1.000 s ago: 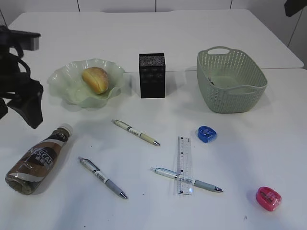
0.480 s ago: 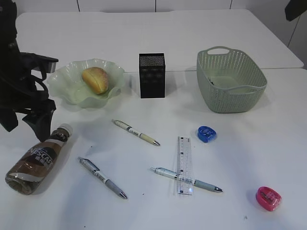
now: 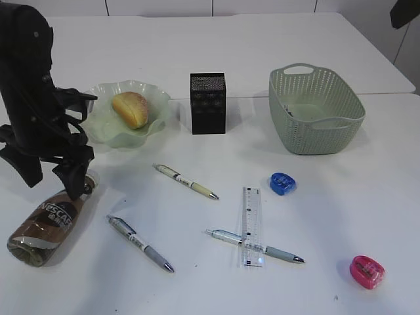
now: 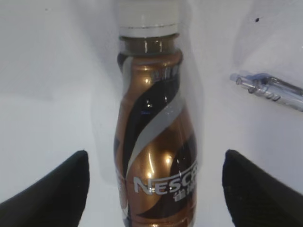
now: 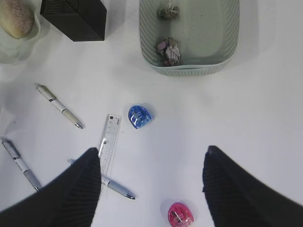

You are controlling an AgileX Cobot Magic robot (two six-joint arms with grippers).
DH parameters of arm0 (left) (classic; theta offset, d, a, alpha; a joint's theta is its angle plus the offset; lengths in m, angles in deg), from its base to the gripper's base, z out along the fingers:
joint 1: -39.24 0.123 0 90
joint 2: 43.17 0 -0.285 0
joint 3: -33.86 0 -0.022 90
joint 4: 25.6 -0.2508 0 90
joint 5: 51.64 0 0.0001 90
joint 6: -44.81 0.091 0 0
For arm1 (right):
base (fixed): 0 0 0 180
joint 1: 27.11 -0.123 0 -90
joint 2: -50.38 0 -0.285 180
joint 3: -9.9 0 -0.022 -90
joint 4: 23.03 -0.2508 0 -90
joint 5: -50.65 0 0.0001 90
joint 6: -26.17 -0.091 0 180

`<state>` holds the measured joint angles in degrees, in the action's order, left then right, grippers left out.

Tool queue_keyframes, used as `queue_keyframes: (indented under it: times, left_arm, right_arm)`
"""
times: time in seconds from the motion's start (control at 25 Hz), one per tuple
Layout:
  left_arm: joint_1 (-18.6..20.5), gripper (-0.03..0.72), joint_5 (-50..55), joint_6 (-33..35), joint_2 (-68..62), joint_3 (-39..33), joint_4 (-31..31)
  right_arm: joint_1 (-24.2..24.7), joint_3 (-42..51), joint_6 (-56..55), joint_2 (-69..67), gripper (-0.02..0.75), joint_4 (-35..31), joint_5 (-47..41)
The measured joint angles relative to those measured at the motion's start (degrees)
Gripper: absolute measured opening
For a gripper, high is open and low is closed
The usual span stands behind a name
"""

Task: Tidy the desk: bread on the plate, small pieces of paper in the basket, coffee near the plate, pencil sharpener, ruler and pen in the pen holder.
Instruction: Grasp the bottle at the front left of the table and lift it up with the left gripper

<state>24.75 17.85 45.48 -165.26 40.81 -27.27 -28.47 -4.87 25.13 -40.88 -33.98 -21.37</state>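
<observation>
The coffee bottle [image 3: 46, 226] lies on its side on the desk [image 3: 315, 216], cap toward the plate [image 3: 98, 134]. My left gripper [image 3: 52, 180] hangs open over its neck end; in the left wrist view the bottle [image 4: 154, 137] lies between the spread fingers of that gripper [image 4: 154, 189], untouched. The bread [image 3: 131, 108] rests on the plate. Both pieces of paper [image 5: 169, 51] lie in the basket [image 3: 316, 111]. The ruler [image 3: 252, 225] lies across a pen [image 3: 254, 245]. My right gripper [image 5: 151, 184] hovers high and open above the pink pencil sharpener [image 5: 180, 215].
The black pen holder [image 3: 208, 103] stands between plate and basket. Two more pens [image 3: 186, 181] [image 3: 140, 243] lie mid-desk. A blue sharpener [image 3: 283, 183] sits below the basket, the pink one [image 3: 367, 272] near the front right corner.
My left arm has swung in from the left edge, rightward and down, until its open gripper is over the coffee bottle. Nothing on the desk has moved.
</observation>
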Motion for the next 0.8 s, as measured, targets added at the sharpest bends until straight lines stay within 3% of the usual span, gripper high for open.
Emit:
queue_keyframes:
  times: [0.8]
  left_arm:
    - [0.0, 0.594, -1.9, 0.0, -5.0, 0.5, 0.0]
  right_arm:
    - [0.0, 0.0, 0.0, 0.0, 0.526, 0.1, 0.0]
